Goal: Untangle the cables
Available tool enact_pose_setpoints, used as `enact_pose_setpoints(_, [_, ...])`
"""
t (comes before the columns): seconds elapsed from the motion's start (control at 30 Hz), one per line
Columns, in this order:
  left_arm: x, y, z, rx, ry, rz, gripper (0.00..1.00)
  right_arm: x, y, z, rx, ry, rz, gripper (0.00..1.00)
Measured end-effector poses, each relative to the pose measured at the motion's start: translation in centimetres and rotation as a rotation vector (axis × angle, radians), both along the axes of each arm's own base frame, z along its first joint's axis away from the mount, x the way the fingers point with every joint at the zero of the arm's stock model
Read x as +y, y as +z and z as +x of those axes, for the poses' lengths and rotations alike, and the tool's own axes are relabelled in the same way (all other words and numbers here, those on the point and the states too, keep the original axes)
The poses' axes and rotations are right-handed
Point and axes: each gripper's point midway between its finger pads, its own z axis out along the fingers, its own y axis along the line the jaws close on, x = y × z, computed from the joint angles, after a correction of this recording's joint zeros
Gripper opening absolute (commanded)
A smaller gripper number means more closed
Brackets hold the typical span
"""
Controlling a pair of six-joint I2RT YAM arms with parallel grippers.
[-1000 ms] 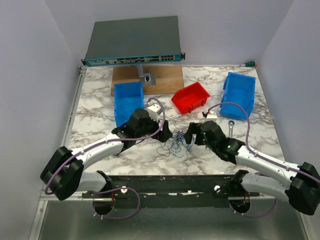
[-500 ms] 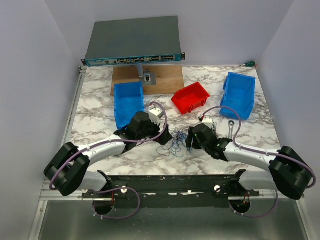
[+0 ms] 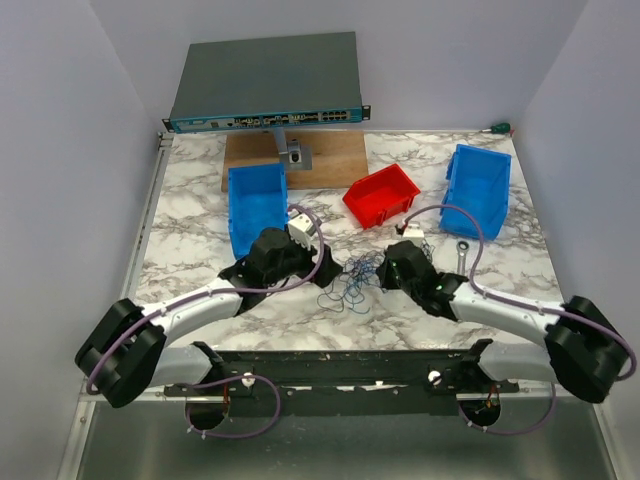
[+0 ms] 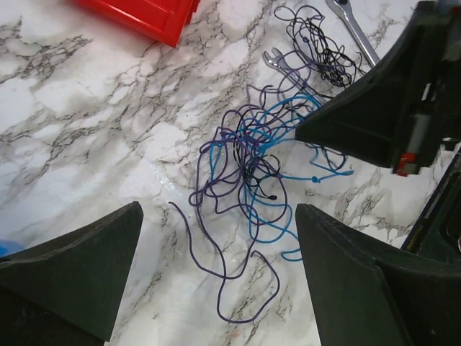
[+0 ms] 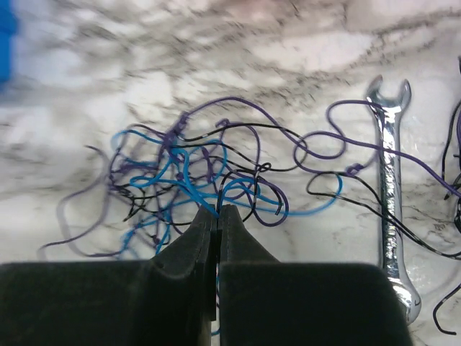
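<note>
The cables (image 3: 350,286) lie as a loose tangle of thin blue, purple and black strands on the marble table between my two grippers. My right gripper (image 5: 217,209) is shut at the tangle's (image 5: 180,162) near edge, with a blue strand pinched between its tips; in the left wrist view its dark body (image 4: 374,108) reaches the tangle (image 4: 248,155) from the right. My left gripper (image 4: 218,209) is open well above the table, with its fingers on either side of the purple end loops. A smaller black bundle (image 4: 320,43) lies by the wrench.
A silver wrench (image 5: 389,187) lies right of the tangle. Behind are a red bin (image 3: 382,195), two blue bins (image 3: 255,205) (image 3: 478,190), a wooden board (image 3: 300,155) and a network switch (image 3: 265,85) at the back wall.
My right gripper has gone from open to shut on a blue strand and shifted slightly toward the tangle. The left gripper stayed open and drew back a little to the left.
</note>
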Motion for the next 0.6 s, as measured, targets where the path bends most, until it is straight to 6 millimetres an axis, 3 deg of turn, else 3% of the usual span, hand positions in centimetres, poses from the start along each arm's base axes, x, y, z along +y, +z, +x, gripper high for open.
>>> enact_pose_setpoints(0.43, [1.9, 2.9, -0.8, -0.141, 0.039, -0.081, 0.89, 5.1, 15.5, -1.1, -0.208, 0.271, 0.310, 0.01])
enact_pose_setpoints(0.53, [2.0, 3.3, -0.9, -0.163, 0.042, -0.092, 0.89, 6.1, 17.8, -1.4, -0.237, 0.326, 0.349, 0.01])
enact_pose_setpoints(0.6, [2.1, 3.6, -0.9, -0.178, 0.042, -0.103, 0.88, 6.6, 18.2, -1.7, -0.238, 0.362, 0.360, 0.01])
